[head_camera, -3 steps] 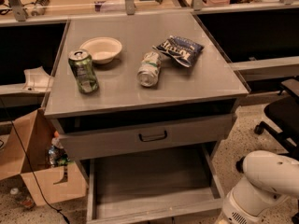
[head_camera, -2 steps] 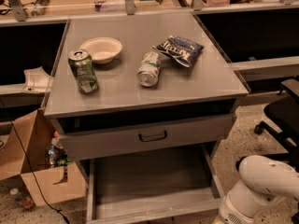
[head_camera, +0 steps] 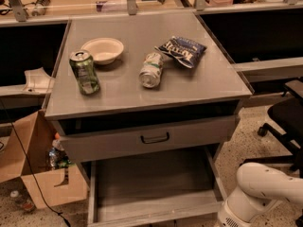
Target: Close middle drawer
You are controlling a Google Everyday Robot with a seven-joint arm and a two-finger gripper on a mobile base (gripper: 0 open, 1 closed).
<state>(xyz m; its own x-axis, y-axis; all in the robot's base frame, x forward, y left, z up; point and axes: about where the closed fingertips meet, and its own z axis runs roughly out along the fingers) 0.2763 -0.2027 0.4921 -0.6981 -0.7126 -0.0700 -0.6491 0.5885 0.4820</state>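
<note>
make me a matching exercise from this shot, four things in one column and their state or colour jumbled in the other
Things:
1 green can
2 pale can
3 middle drawer
4 chip bag

States:
a pulled far out
b lying on its side
c dark blue
d standing upright

Pairs: 1-d, 2-b, 3-a, 4-c

The claw is out of view; only the white arm shows, at lower right beside the middle drawer.
</note>
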